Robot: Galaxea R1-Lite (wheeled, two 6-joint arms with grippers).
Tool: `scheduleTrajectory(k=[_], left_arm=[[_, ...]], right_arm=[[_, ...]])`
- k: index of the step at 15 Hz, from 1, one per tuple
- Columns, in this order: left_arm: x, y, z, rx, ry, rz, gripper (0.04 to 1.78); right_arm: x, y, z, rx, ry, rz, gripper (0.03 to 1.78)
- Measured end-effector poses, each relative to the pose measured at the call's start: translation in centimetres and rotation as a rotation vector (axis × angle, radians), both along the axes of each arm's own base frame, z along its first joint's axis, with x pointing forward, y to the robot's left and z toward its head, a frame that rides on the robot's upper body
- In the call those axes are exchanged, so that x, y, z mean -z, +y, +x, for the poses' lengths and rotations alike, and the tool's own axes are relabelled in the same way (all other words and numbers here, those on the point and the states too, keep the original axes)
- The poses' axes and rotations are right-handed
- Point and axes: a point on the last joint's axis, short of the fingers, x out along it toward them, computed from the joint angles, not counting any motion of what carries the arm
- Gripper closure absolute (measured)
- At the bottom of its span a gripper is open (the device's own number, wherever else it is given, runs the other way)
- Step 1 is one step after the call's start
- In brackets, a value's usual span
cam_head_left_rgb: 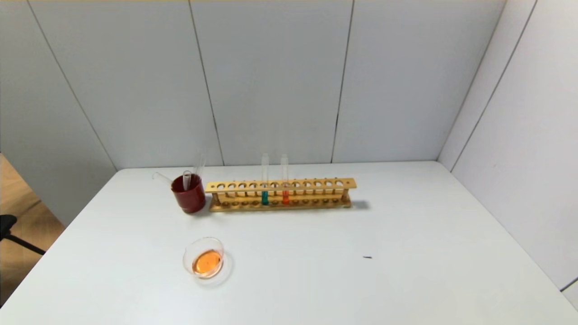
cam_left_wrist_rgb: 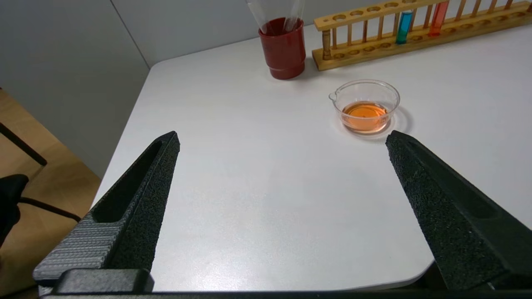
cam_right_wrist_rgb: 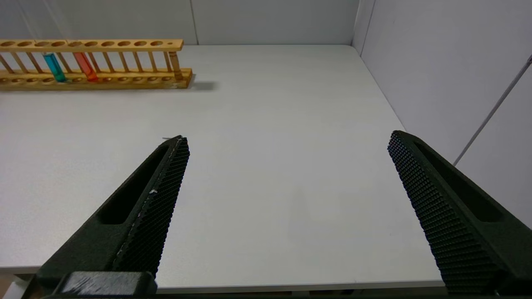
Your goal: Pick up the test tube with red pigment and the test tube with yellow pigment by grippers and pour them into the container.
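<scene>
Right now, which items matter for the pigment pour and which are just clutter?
Job: orange-red tube in the wooden rack; glass dish holding orange liquid; left gripper and right gripper, both open. No yellow tube visible.
Lying about: teal tube, wooden rack, red cup with empty tubes.

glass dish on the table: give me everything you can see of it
The container is a small, low, round dish of clear glass with a curved wall and a small pouring lip on its rim. It stands upright on the white table, holding a shallow pool of orange liquid. It sits apart from the dark red cup and the wooden rack, nearer the robot than both, toward its left. Nothing touches it but the table; no gripper is on it.
</scene>
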Motion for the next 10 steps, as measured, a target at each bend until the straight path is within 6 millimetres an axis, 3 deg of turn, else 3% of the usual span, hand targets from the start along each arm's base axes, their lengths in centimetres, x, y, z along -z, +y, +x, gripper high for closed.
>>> scheduleTrajectory(k=[10], left_arm=[[0.18,0.02,0.03,-0.012,0.005,-0.112,0.07]], right_arm=[[0.00,0.00,0.00,0.000,0.000,0.000,0.06]])
